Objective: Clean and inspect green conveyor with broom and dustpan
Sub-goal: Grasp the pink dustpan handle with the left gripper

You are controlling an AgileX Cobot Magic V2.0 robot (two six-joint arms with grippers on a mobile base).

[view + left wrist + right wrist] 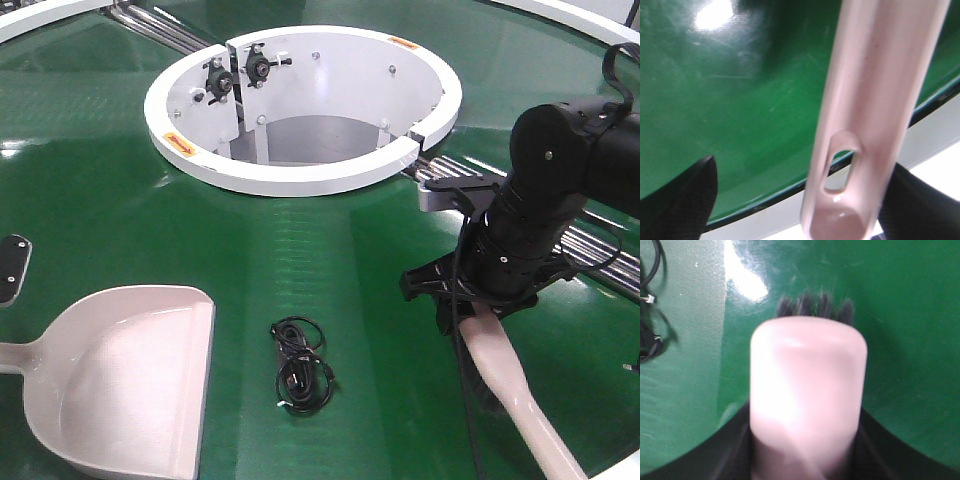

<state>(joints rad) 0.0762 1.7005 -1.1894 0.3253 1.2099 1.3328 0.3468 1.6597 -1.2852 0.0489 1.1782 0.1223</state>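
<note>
- Sweeping stage: right gripper [478, 303] clamps the broom [520, 400], bristles on the green conveyor [100, 170].
- Blurry, but left gripper [802, 167] is open, not gripping the dustpan [120, 370] handle.
- Next: brush the cable [300, 365] into it.

Front view: bright, even overhead light, sharp focus. Glossy green conveyor [100, 180] shows pale streaky reflections across belt. Thin dark shadow along dustpan [130, 380] front edge. Left wrist view: soft, smeared; dustpan handle close to lens, out of focus; white glare blob top left; strip beyond belt edge blown out bottom right. Right wrist view: broom [807, 390] head fills centre, defocused, washed pale; bristles fuzzy; long glare streak upper left; belt behind sharper.
</note>
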